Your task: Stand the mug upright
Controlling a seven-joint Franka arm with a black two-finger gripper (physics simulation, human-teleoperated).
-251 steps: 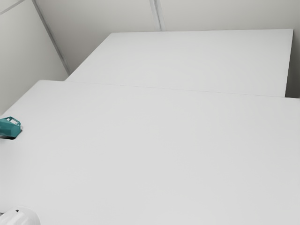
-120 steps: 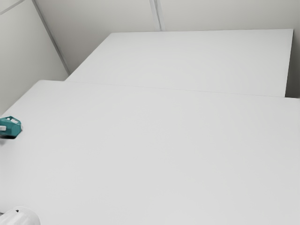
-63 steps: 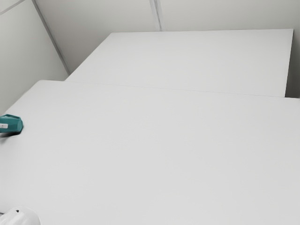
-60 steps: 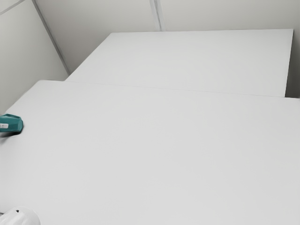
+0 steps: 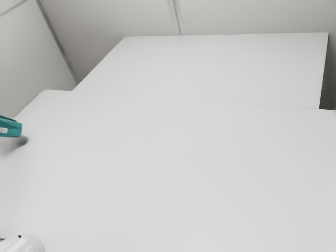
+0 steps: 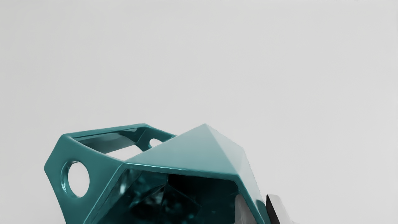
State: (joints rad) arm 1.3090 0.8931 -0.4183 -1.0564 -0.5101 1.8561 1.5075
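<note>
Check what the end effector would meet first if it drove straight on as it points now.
Holding the mug by its wall, the end effector would probably meet the white tabletop first. The mug seems to hang above its shadow, but I can't judge the gap or exact angle.

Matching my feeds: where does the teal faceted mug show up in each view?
Exterior view: teal faceted mug cut off at the left edge, above its dark shadow.
Wrist view: mug clamped by the black two-finger gripper, one finger inside, one outside.
Shared landmark: the pale outer finger against the mug's wall.
</note>
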